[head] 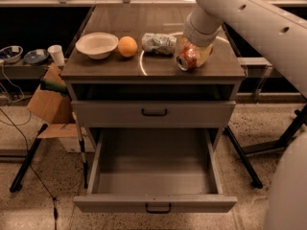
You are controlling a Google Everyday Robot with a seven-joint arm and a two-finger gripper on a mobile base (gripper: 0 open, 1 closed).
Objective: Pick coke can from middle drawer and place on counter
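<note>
The coke can (186, 61), red with a silver end, lies tilted at the right front of the counter (108, 67), between the fingers of my opening gripper (195, 55). The gripper comes down from the white arm at the upper right, and its fingers are opening around the can. I cannot tell whether the can touches the counter top. The middle drawer (153, 174) is pulled fully out below, and its grey tray holds nothing.
On the counter stand a white bowl (97, 44), an orange (127, 46) and a crumpled pale silvery can (158, 43), left of the gripper. A closed grey drawer (153, 113) sits above the open one. A cardboard box (48, 102) and tripod legs stand at the left.
</note>
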